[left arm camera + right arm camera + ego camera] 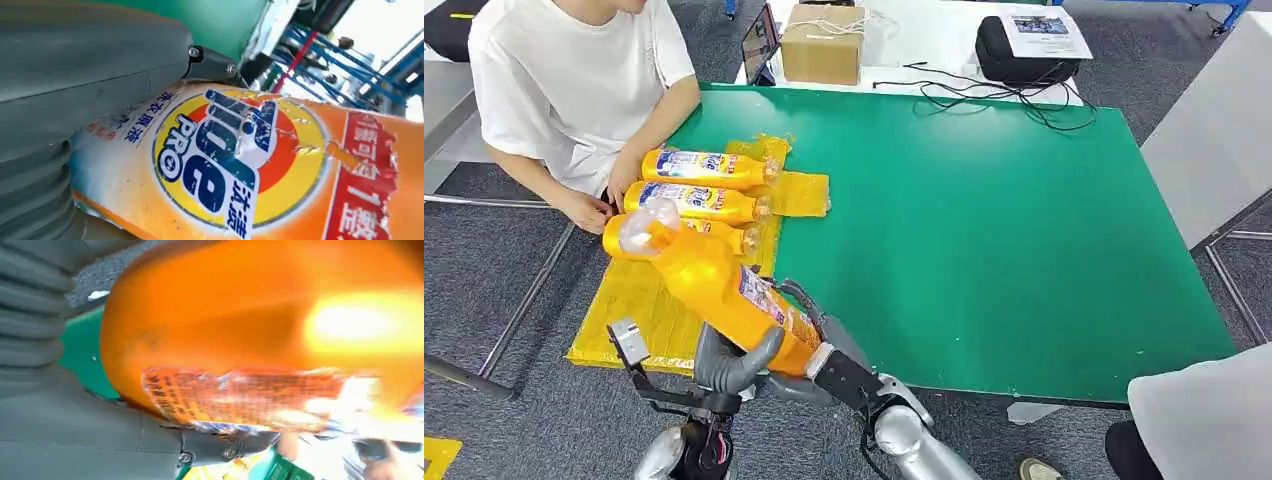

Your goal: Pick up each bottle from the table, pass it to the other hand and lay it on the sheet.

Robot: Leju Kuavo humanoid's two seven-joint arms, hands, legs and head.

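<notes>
Orange bottle (724, 292), clear cap, torn label.

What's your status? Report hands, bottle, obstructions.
Left hand grips orange bottle, right hand open, mid-handover. Three bottles lie on yellow sheet. Person's hand beside them.

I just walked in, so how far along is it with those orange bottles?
Three bottles already lie on the yellow sheet. A fourth bottle is in mid-handover over the sheet, with the left hand gripping it and the right hand open. Laying it down remains; no more bottles wait on the green table.
</notes>
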